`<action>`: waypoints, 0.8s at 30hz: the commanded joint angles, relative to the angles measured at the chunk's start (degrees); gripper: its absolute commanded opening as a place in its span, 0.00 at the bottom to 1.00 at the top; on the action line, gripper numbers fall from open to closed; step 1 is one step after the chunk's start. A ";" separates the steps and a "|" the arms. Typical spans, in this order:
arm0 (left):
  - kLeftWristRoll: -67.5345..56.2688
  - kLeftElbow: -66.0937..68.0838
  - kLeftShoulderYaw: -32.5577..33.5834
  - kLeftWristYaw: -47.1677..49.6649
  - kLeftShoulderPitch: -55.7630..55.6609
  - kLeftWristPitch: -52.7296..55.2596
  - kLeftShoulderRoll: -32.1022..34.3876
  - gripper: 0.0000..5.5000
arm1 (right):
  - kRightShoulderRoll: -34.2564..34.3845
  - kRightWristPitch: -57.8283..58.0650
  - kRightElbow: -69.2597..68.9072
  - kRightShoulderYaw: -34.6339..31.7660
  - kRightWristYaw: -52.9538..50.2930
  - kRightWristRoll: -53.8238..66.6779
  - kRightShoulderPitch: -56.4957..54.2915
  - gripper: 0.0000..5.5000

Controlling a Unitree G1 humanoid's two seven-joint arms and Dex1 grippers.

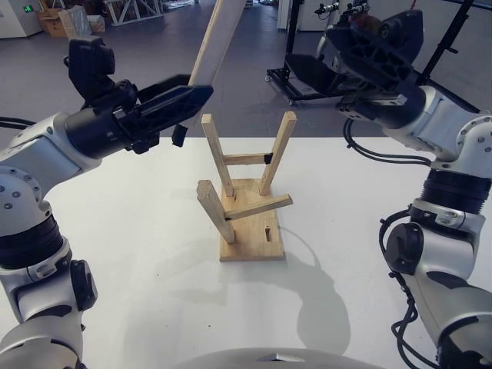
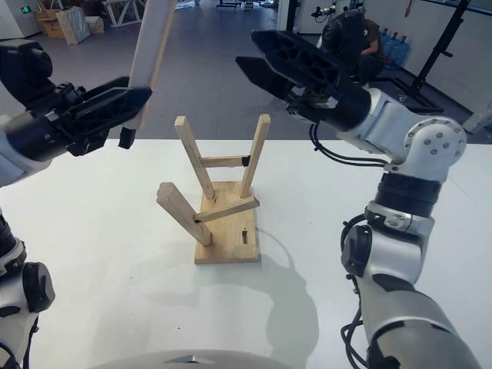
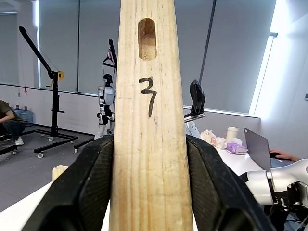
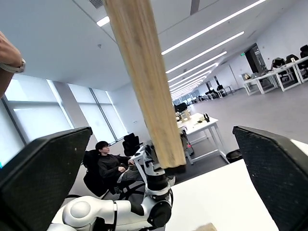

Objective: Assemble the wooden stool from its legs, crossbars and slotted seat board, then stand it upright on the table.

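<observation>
The slotted seat board (image 1: 251,240) lies flat on the white table (image 1: 123,231). Three legs stand in it. The two rear legs (image 1: 217,154) are joined by a crossbar (image 1: 244,159). The front left leg (image 1: 215,210) leans, and a second crossbar (image 1: 261,206) runs from it. My left gripper (image 1: 183,96) hovers above and left of the stool, shut on a fourth leg (image 1: 219,38) that points upward. Up close, that leg (image 3: 150,120) shows a slot and a handwritten mark between the pads (image 3: 86,192). My right gripper (image 2: 247,50) is open in the air, up and right of the stool, with nothing in it.
One slot (image 1: 268,233) in the board's front right corner holds nothing. Bare table surrounds the stool on all sides. Beyond the table's far edge stands a wheeled black stand (image 1: 304,77) on the floor.
</observation>
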 commanded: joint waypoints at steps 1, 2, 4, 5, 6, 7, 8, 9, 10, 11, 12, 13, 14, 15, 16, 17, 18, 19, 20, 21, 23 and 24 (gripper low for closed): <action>-0.60 -1.31 -2.31 -0.40 2.40 -0.94 0.12 0.37 | 2.61 -4.28 -1.12 1.29 -8.87 8.84 -1.36 0.98; -0.57 -1.45 -2.76 -0.35 2.72 -1.29 0.03 0.37 | 3.20 -5.64 -1.01 1.70 -10.92 10.37 -1.67 0.98; -0.67 -1.88 -3.33 -0.37 3.27 -1.71 0.10 0.37 | 4.28 -8.00 -0.82 2.76 -13.88 12.72 -2.33 0.98; -0.72 -2.02 -3.60 -0.42 3.43 -1.81 0.15 0.37 | 4.75 -8.90 -0.95 3.30 -14.74 13.61 -2.53 0.98; -0.62 -2.04 -4.01 -0.37 3.46 -2.02 0.13 0.37 | 5.29 -9.75 -1.38 3.98 -15.50 14.17 -2.57 0.98; -0.58 -2.04 -4.39 -0.36 3.46 -2.25 0.16 0.37 | 5.83 -10.57 -1.73 4.62 -16.16 14.61 -2.60 0.98; -0.80 -2.10 -4.70 -0.33 3.42 -2.40 0.12 0.37 | 6.53 -11.39 -2.28 5.39 -16.75 14.89 -2.54 0.98; -0.97 -2.18 -4.95 -0.25 3.37 -2.53 0.09 0.37 | 7.18 -12.06 -2.81 6.12 -17.14 14.98 -2.46 0.98; -1.09 -2.25 -5.21 -0.18 3.31 -2.67 0.07 0.37 | 7.70 -12.68 -3.31 6.76 -17.46 15.07 -2.36 0.98; -0.98 -2.32 -5.57 -0.17 3.33 -2.86 0.01 0.37 | 8.54 -13.45 -3.66 7.44 -17.86 15.25 -2.35 0.98; -0.86 -2.42 -5.86 -0.13 3.40 -3.02 -0.05 0.37 | 9.15 -14.06 -3.91 7.95 -18.16 15.42 -2.38 0.98; -0.64 -2.70 -6.27 -0.24 3.65 -3.23 -0.04 0.37 | 9.75 -14.78 -4.16 8.39 -18.40 15.58 -2.47 0.98; -0.47 -2.94 -6.61 -0.33 3.88 -3.45 -0.01 0.37 | 10.21 -15.37 -4.30 8.67 -18.57 15.68 -2.60 0.98; -0.46 -3.09 -6.82 -0.34 4.06 -3.60 0.01 0.37 | 10.60 -16.02 -4.34 8.87 -18.78 15.79 -2.77 0.98; -0.43 -3.33 -6.99 -0.25 4.37 -3.78 -0.05 0.37 | 10.93 -16.58 -4.37 9.06 -18.91 15.77 -2.97 0.98; -0.42 -3.49 -7.08 -0.16 4.61 -3.93 -0.09 0.37 | 11.16 -17.01 -4.39 9.23 -19.00 15.70 -3.10 0.98; -0.45 -3.61 -7.19 -0.04 4.78 -4.08 -0.10 0.37 | 11.33 -17.52 -4.49 9.35 -19.16 15.72 -3.12 0.98; -0.43 -3.68 -7.27 0.03 4.96 -4.24 -0.06 0.37 | 11.42 -17.95 -4.57 9.40 -19.21 15.62 -3.07 0.98; -0.46 -3.74 -7.32 0.11 5.10 -4.39 0.00 0.37 | 11.49 -18.38 -4.65 9.37 -19.36 15.68 -2.93 0.98; -0.48 -3.78 -7.36 0.22 5.24 -4.54 0.07 0.37 | 11.47 -18.70 -4.71 9.36 -19.53 15.78 -2.73 0.98; -0.44 -3.83 -7.44 0.32 5.43 -4.77 0.20 0.37 | 11.38 -19.04 -4.88 9.50 -19.68 15.82 -2.34 0.98; -0.33 -3.85 -7.55 0.33 5.47 -4.88 0.21 0.37 | 11.43 -19.22 -4.99 9.65 -19.70 15.67 -2.17 0.94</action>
